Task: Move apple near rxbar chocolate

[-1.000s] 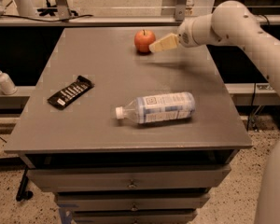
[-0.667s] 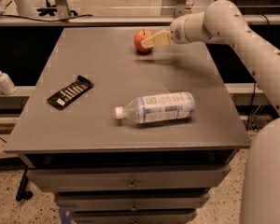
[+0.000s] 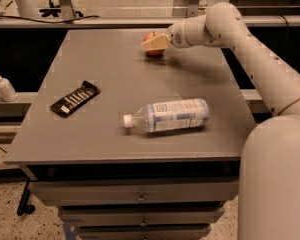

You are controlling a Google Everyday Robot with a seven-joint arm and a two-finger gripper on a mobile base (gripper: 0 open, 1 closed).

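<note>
The red-orange apple sits near the far edge of the grey table, right of centre. My gripper reaches in from the right and covers the apple's front, so only the apple's top left and lower rim show. The rxbar chocolate, a flat black wrapper with white lettering, lies on the left side of the table, well apart from the apple and nearer the front.
A clear water bottle with a blue-white label lies on its side at the table's middle front, cap pointing left. A white pump bottle stands on a ledge left of the table. Drawers sit under the tabletop.
My arm has swung left. The gripper went from just right of the apple to over its front. The apple, bar and bottle have not moved.
</note>
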